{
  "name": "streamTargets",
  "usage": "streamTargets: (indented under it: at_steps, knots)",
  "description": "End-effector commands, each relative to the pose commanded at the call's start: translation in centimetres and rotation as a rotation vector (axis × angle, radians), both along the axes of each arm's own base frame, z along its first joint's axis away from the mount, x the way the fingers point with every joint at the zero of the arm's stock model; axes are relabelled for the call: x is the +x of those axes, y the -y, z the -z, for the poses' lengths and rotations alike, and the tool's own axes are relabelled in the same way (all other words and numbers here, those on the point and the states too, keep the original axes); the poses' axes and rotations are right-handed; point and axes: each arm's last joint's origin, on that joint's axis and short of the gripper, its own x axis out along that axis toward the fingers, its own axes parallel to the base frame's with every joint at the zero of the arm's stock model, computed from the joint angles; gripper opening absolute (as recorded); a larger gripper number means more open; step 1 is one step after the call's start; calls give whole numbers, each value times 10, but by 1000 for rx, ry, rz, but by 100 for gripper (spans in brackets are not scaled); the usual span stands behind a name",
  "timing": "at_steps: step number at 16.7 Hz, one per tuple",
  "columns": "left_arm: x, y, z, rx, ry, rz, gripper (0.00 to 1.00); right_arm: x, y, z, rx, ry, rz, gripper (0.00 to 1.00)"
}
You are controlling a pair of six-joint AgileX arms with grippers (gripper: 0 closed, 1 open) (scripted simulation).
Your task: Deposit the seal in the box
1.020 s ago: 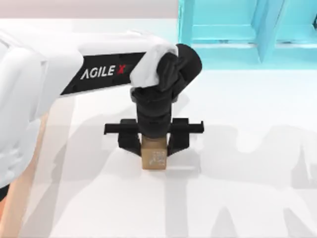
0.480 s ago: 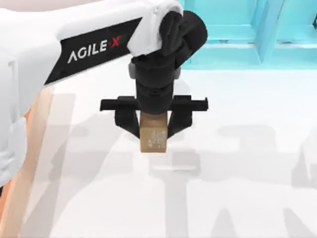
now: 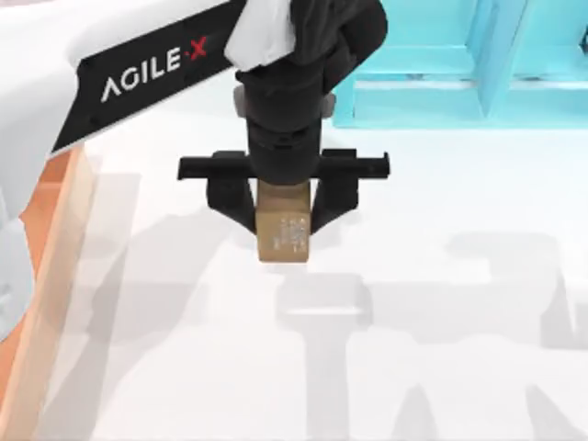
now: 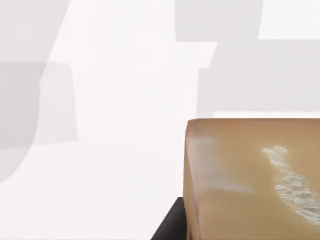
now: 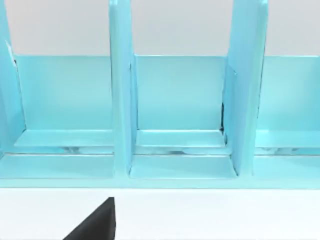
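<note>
My left gripper [image 3: 283,220] is shut on the seal [image 3: 283,233], a small tan-brown wooden block with a white speckled mark on its face, held up off the white table near the middle of the top view. In the left wrist view the seal [image 4: 250,180] looms close, with one dark finger [image 4: 170,225] beside it. The box [image 3: 50,248], with an orange-brown floor and a lighter wood rim, lies along the table's left edge, partly hidden under my left arm. The seal hangs well to the right of the box's rim.
A turquoise shelf-like frame [image 3: 459,55] stands at the back right of the table; the right wrist view faces the turquoise frame's compartments [image 5: 180,110]. A dark part of the right gripper [image 5: 95,222] shows low in that view. Arm shadows fall on the white tabletop [image 3: 441,303].
My left gripper has risen with the seal in it, lifting it off the table. More of the box's edge shows at the left.
</note>
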Motion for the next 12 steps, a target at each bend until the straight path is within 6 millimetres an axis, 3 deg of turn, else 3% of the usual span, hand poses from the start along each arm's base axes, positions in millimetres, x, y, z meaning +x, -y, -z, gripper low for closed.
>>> streamTargets:
  at_steps: [3,6,9,12]
  knots:
    - [8,-13,-2,-2,-3,0,0,0,0,0,0,0,0,100]
    - [32,-61,-9,-10,-6,-3,0,0,0,0,0,0,0,100]
    - [56,-149,-16,-11,-17,-11,0,0,0,0,0,0,0,100]
    - [54,-257,-23,-10,-36,-25,0,0,0,0,0,0,0,100]
